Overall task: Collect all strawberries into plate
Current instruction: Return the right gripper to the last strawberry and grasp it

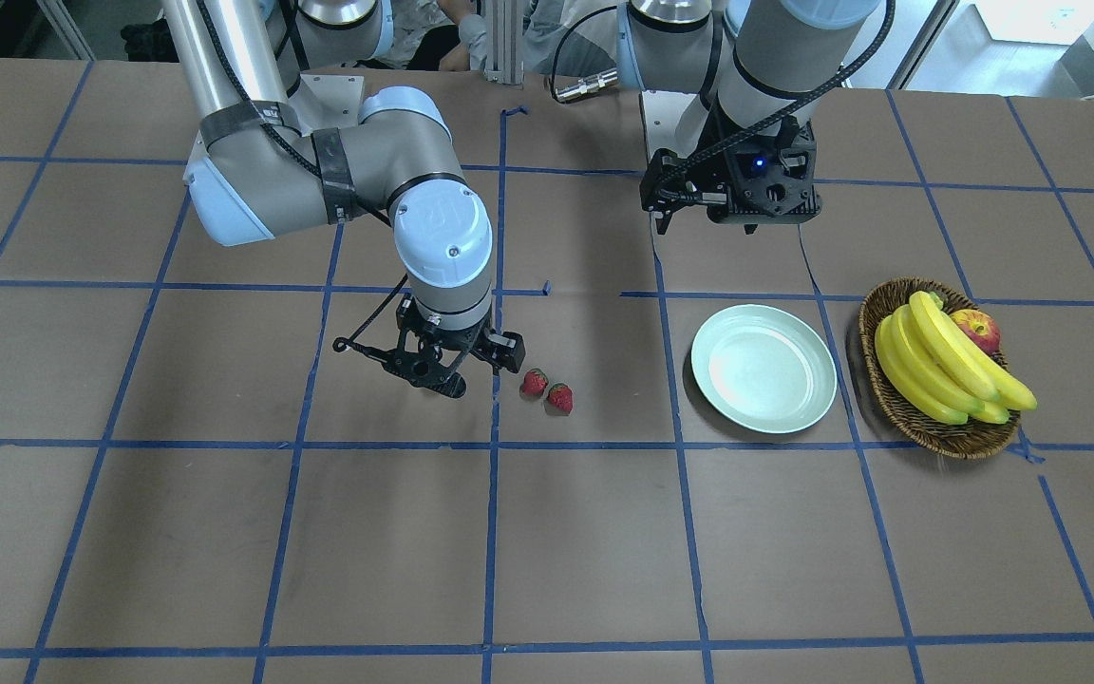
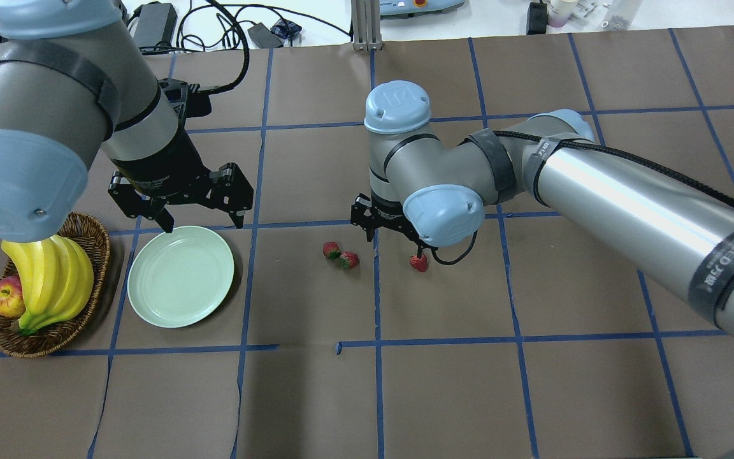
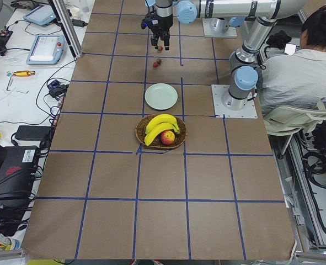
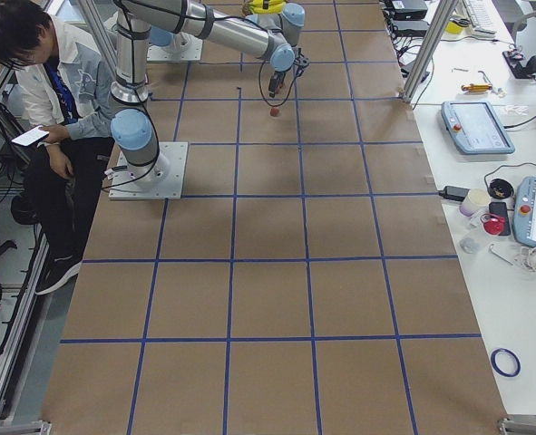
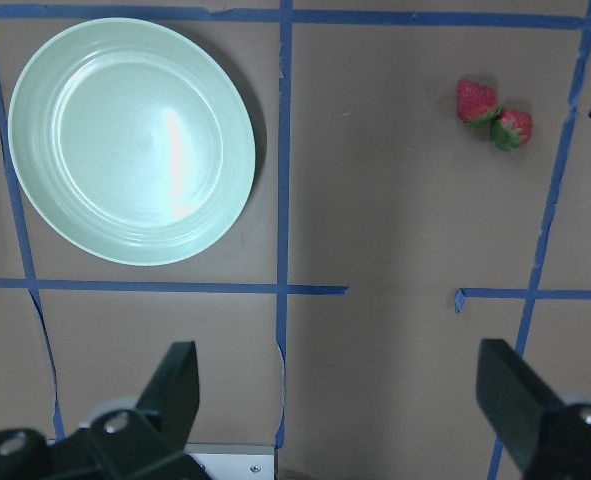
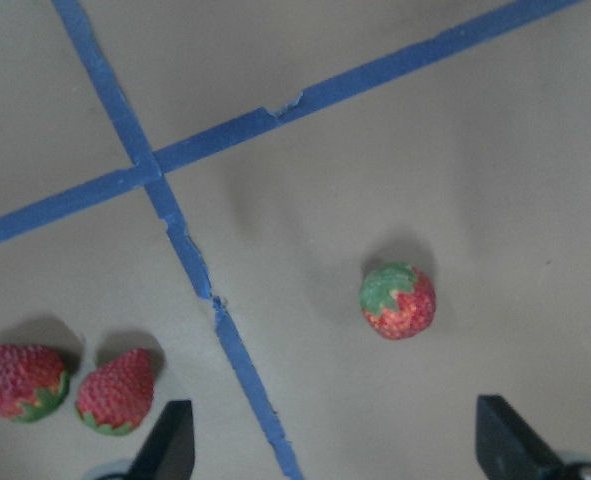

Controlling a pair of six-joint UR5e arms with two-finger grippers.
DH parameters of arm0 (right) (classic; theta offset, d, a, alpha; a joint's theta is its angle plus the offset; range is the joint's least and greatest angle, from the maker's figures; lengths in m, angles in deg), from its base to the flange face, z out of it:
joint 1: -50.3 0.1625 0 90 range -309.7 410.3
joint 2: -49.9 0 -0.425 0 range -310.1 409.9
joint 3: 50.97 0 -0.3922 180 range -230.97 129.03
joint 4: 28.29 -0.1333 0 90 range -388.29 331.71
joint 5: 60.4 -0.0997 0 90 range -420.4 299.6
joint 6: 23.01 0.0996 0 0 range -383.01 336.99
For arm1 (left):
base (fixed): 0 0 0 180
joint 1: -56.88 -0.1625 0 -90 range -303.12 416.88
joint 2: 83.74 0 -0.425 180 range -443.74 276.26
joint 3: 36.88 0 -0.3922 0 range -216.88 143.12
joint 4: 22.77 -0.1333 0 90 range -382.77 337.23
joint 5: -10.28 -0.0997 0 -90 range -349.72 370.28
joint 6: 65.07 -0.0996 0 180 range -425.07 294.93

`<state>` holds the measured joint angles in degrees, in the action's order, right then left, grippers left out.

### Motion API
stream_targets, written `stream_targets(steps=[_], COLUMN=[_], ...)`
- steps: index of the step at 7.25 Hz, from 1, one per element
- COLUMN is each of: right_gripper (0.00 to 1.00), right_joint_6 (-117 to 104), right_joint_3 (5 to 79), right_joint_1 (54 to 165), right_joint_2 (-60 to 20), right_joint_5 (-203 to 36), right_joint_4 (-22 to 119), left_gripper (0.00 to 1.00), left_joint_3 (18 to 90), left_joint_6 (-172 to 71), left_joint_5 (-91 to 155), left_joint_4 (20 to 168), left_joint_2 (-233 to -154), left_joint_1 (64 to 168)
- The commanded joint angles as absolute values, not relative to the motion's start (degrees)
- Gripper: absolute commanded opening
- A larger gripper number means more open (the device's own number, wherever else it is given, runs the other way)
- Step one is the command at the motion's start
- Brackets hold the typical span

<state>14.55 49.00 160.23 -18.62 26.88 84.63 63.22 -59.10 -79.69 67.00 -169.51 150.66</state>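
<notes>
Two strawberries (image 1: 535, 382) (image 1: 559, 397) lie side by side on the brown table; they also show in the overhead view (image 2: 331, 250) (image 2: 349, 259). A third strawberry (image 2: 418, 262) (image 6: 398, 300) lies apart from them, just under my right gripper (image 2: 396, 242) (image 6: 335, 450). That gripper is open and empty, low over the table. The pale green plate (image 2: 180, 276) (image 1: 763, 369) (image 5: 130, 140) is empty. My left gripper (image 2: 201, 220) (image 5: 340, 400) is open and empty, hovering above the plate's back edge.
A wicker basket (image 2: 90, 236) with bananas (image 2: 48, 280) and an apple (image 2: 6, 299) stands beside the plate, on the side away from the strawberries. Blue tape lines grid the table. A person sits behind the robot in the side views.
</notes>
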Motion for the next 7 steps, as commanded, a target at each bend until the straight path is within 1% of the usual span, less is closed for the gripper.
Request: stream_targets(steps=[1, 2, 3, 5, 7], right_gripper=[1.0, 1.0, 1.0, 1.0, 1.0], right_joint_6=[-1.9, -7.6, -9.3, -10.2, -13.6], right_joint_3=[49.3, 49.9, 51.3, 54.0, 54.9], right_joint_1=[158.8, 158.8, 158.8, 158.8, 158.8], right_joint_2=[-18.9, -18.8, -18.4, -17.8, -17.0], right_joint_5=[27.4, 27.4, 27.4, 29.9, 30.0], right_joint_4=[83.9, 83.9, 84.2, 90.4, 90.5], left_gripper=[1.0, 1.0, 1.0, 1.0, 1.0], left_joint_3=[63.2, 63.3, 63.3, 63.3, 63.3], left_joint_6=[-59.2, -59.0, -58.9, -58.9, -58.8], left_joint_5=[-79.7, -79.7, -79.7, -79.7, -79.6], left_joint_4=[67.0, 67.1, 67.1, 67.1, 67.1], left_joint_2=[-169.5, -169.7, -169.7, -169.7, -169.7], left_joint_1=[150.7, 150.7, 150.7, 150.7, 150.7])
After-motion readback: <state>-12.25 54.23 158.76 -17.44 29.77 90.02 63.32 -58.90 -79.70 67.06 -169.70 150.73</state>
